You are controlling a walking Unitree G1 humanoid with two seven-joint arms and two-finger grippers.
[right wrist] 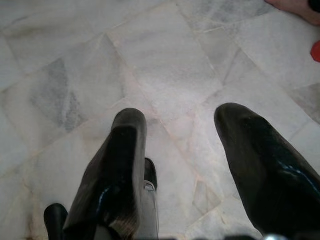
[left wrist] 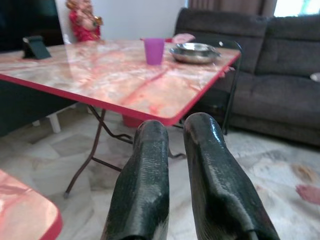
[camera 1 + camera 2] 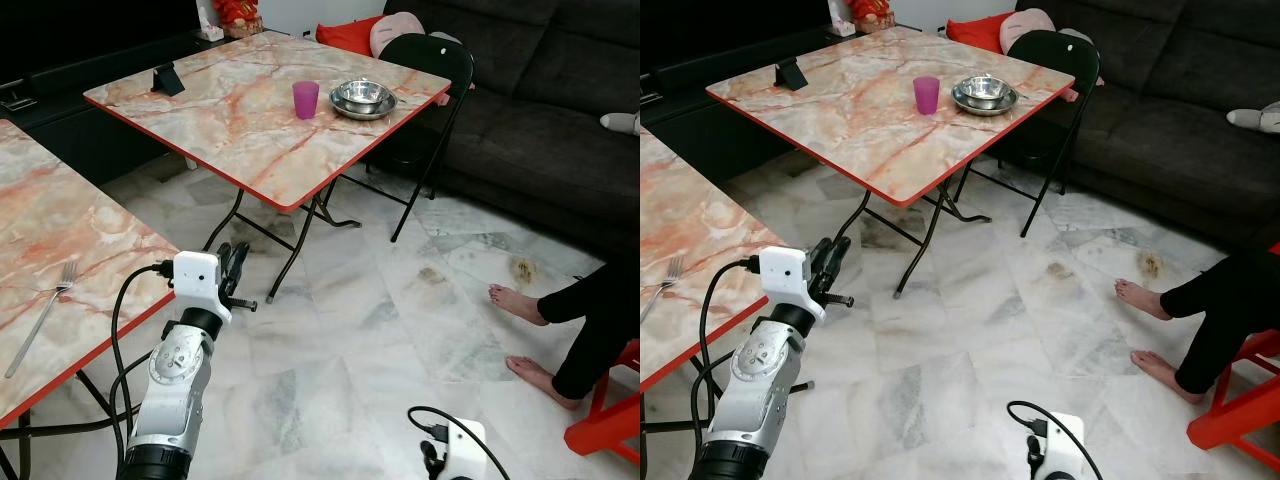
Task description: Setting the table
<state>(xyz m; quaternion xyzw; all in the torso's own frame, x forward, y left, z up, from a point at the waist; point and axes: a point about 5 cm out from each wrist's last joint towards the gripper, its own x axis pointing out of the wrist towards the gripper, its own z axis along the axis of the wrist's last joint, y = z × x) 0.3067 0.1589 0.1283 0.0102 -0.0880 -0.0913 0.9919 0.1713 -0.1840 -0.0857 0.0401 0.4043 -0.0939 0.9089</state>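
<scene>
A purple cup (image 3: 306, 99) and a steel bowl on a steel plate (image 3: 363, 97) stand near the far table's (image 3: 200, 110) right corner. A fork (image 3: 45, 310) lies on the near table (image 3: 70, 240) at my left. My left gripper (image 3: 232, 254) is raised beside the near table's edge and points toward the far table. In the left wrist view its fingers (image 2: 150, 165) are shut with nothing between them, and the cup (image 2: 153, 50) is well ahead. My right gripper (image 1: 182, 120) hangs low over the floor, open and empty.
A black phone stand (image 3: 168, 79) sits on the far table's left side. A black folding chair (image 3: 430, 60) stands behind it, in front of a dark sofa (image 3: 560, 90). A person's bare feet (image 3: 515, 300) and a red stool (image 3: 610, 410) are at the right. Marble floor (image 3: 380, 330) lies between the tables.
</scene>
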